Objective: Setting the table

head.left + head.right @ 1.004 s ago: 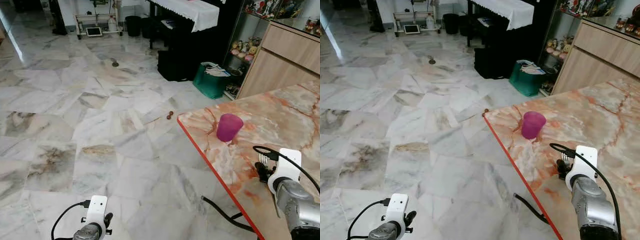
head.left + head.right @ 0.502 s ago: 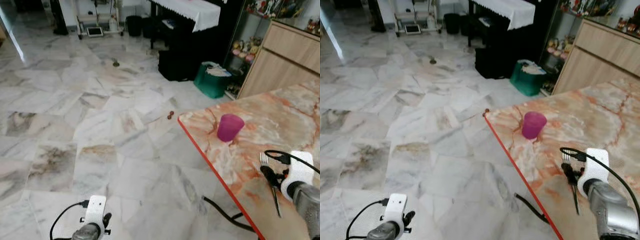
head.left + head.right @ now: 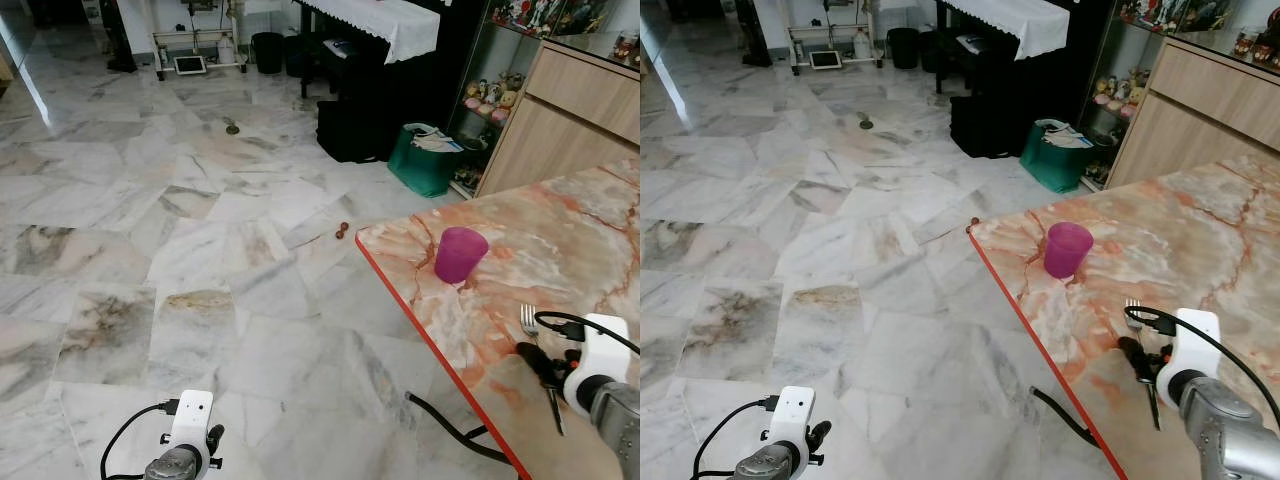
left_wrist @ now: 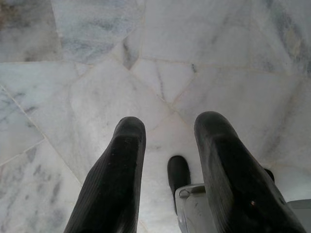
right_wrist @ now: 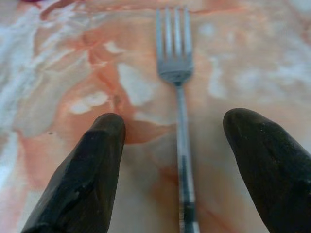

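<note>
A fork lies flat on the marble counter, between the spread fingers of the right gripper, released. A purple cup stands near the counter's corner. The left gripper hangs over the floor, fingers apart.

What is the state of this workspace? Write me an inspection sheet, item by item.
Surface: marble table, pink-orange veined, red edge.
Job's things: fork lying flat on the table, tines toward the purple cup; the cup stands upright near the table corner.
Clutter: small brown object on the floor.
Grippers: right gripper open, fingers either side of the fork handle; left gripper open, idle above the floor.
Table legs: black leg below the table edge.
Surroundings: marble floor, green bag, wooden cabinet.
</note>
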You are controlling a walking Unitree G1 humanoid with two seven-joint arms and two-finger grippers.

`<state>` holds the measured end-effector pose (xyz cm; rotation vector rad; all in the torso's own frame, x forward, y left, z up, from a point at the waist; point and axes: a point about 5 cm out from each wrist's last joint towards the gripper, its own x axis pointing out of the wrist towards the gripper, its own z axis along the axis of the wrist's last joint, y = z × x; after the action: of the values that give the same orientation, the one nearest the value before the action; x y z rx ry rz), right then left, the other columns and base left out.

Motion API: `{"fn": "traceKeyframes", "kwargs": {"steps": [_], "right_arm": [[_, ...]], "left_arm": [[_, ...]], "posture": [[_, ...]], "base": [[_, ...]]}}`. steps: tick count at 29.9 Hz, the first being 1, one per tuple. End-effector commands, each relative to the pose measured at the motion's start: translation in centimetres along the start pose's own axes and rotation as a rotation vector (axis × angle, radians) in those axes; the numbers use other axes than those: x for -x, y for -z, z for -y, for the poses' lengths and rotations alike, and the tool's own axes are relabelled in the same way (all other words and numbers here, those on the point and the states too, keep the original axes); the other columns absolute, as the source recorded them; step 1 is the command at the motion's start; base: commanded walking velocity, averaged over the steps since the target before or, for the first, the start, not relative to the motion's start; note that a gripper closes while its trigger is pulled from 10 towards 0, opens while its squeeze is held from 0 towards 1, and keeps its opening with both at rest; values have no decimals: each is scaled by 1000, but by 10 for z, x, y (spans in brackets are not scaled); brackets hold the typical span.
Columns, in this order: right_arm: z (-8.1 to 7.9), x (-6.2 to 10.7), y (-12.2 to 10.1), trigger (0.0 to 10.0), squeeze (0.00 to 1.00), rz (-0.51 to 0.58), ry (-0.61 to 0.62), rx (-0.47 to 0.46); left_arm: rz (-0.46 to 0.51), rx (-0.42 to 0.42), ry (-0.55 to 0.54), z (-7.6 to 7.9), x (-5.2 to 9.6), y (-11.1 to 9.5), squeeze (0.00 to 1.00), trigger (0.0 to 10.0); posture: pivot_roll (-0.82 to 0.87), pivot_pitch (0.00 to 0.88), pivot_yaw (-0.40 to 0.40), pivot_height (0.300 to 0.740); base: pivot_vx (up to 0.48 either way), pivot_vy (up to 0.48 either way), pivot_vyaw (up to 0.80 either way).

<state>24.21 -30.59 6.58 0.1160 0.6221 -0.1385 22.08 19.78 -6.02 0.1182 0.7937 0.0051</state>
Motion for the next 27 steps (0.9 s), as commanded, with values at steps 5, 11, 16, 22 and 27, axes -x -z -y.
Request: {"fn": "traceKeyframes", "kwargs": {"steps": [5, 11, 16, 22, 27], "right_arm": [[-4, -1, -1, 10000, 0, 7, -11, 11], [3, -1, 1, 10000, 0, 1, 39, 49], [4, -2, -2, 10000, 0, 13, 48, 43], [-1, -4, 3, 0, 0, 2, 32, 38], [-4, -6, 5, 0, 0, -6, 28, 40]], "left_arm": [[0, -17, 1, -2, -1, -3, 0, 10000], [-2, -16, 4, -1, -1, -2, 0, 10000], [-3, -15, 8, 0, 0, -1, 0, 10000], [-6, -13, 10, 0, 0, 0, 0, 10000], [-9, -13, 9, -1, 0, 1, 0, 10000]], "posture": [[39, 0, -35, 740], [36, 0, -37, 740], [35, 0, -36, 740], [42, 0, -39, 740], [43, 0, -37, 740]], "base": [[0, 0, 0], [0, 0, 0], [0, 0, 0], [0, 0, 0], [0, 0, 0]]}}
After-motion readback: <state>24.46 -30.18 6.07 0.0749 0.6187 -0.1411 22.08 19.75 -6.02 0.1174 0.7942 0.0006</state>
